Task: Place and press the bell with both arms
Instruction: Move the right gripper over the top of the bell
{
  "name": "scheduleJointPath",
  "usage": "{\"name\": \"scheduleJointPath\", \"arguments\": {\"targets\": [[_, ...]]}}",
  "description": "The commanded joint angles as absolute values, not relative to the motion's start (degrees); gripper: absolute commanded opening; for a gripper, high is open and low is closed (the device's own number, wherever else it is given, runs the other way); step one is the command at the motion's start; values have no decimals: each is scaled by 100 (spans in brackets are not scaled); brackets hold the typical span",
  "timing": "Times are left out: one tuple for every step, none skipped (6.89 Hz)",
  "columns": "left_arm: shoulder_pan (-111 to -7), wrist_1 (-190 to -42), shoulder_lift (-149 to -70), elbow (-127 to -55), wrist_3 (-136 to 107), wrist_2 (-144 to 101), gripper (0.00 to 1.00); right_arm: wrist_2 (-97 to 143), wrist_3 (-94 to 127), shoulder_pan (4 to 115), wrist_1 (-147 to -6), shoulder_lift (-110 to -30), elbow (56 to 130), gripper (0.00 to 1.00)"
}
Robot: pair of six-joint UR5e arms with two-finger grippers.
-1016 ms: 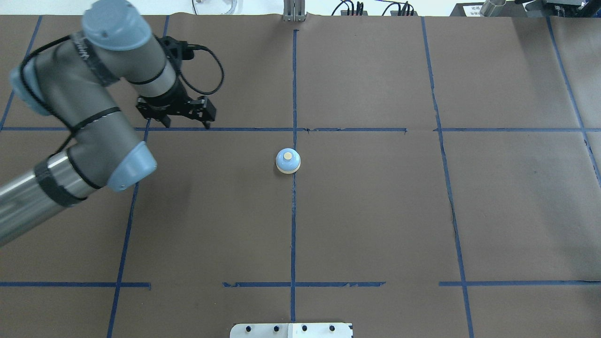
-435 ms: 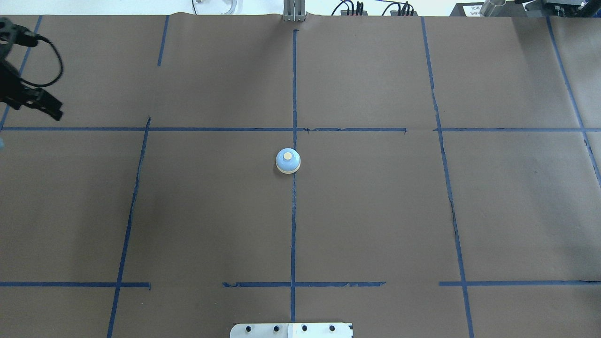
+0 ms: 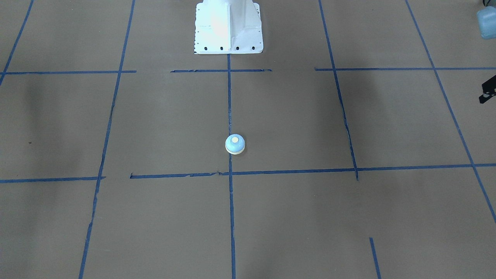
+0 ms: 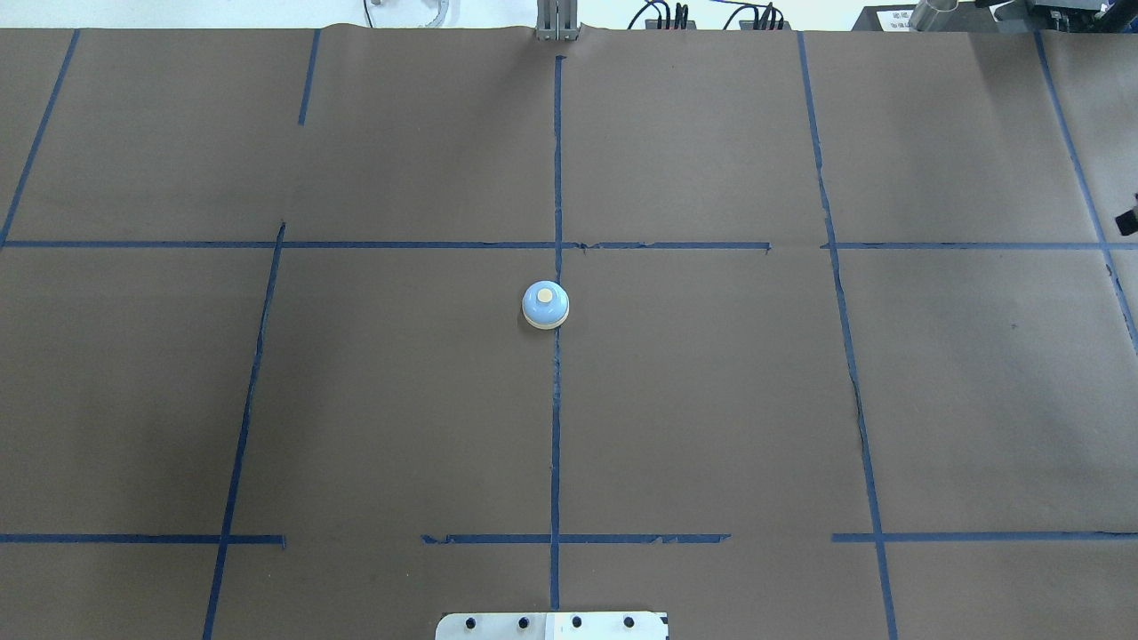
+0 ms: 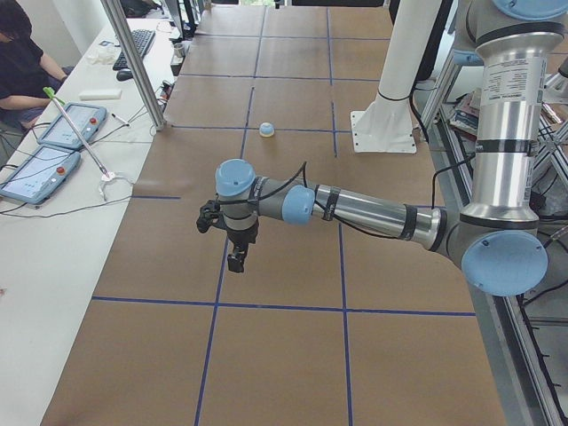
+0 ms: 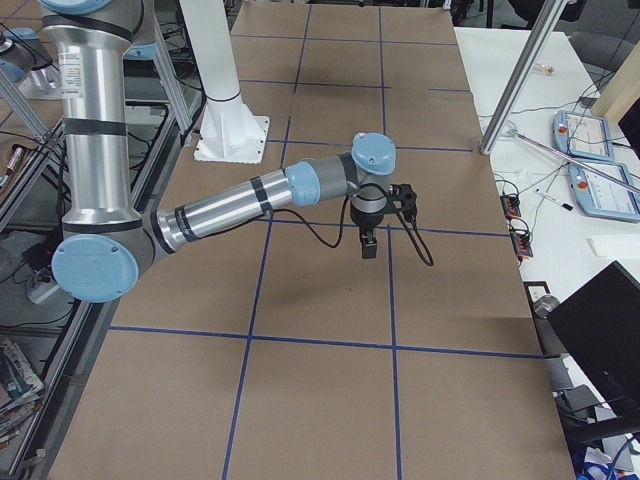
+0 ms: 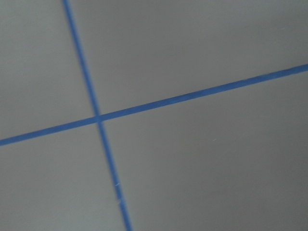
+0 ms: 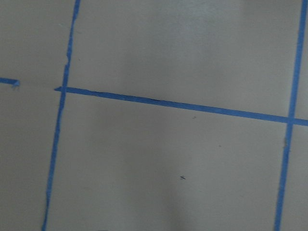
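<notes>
**A:** The bell [image 3: 235,144] stands upright around the middle of the table [image 3: 348,217] in the front-facing view. It is well apart from every edge, on the blue tape line [image 3: 229,108] running out from the white pedestal [image 3: 228,27] at the robot's edge. We see a light-blue dome, a cream base ring and a cream button on top.

**B:** Agreed. From overhead the bell [image 4: 545,305] is alone mid-table, with nothing touching it.

**A:** In the left-end view the left gripper [image 5: 235,259] hangs over the table toward that end, well apart from the bell [image 5: 266,130]. It is open.

**B:** The right-end view shows the right gripper [image 6: 368,247] pointing down toward the opposite end. We cannot tell its state. We cannot pick out the bell there.

**A:** Both wrist cameras give us only bare table and tape.

**B:** As for handling, we judge it light, rigid and smooth. The dome is curved, so fingers would likely slip off it.

**A:** So we would take it low, across the base ring. We would press the button straight down from above, because a sideways push could send it skating across the table.
</notes>
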State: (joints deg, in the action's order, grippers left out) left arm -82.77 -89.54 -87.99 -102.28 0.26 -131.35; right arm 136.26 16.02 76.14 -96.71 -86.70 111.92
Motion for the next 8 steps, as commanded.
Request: {"name": "scheduleJointPath", "arguments": {"targets": [[-8464,-8511,-8692,-10239,141,-13357,100,13597,3080,6753,-9659,-7773,11215,100],[-8473,-8412,-8631,-10265,141,-13542,100,13544,3624,6237,-9659,-7369,11189,100],[-8473,-8489,-8405,-10361,167,-13535,100,13100,4448,5596,-9668,-6895,11162,100],[-8473,-8508,-8394,-10380,176,-13483,100,12556,5248,4903,-9668,-6473,11040,100],[-8473,-8517,-8394,-10380,167,-13500,100,12203,5900,4426,-9668,-5755,10491,89],[-8464,-8517,-8394,-10389,158,-13500,100,12095,6446,4090,-9668,-5035,9763,70],[-8473,-8517,-8394,-10389,158,-13500,100,11720,6625,3791,-9668,-4645,9277,38],[-8464,-8517,-8402,-10389,158,-13500,100,11603,6792,3631,-9677,-4293,8933,7]]}}
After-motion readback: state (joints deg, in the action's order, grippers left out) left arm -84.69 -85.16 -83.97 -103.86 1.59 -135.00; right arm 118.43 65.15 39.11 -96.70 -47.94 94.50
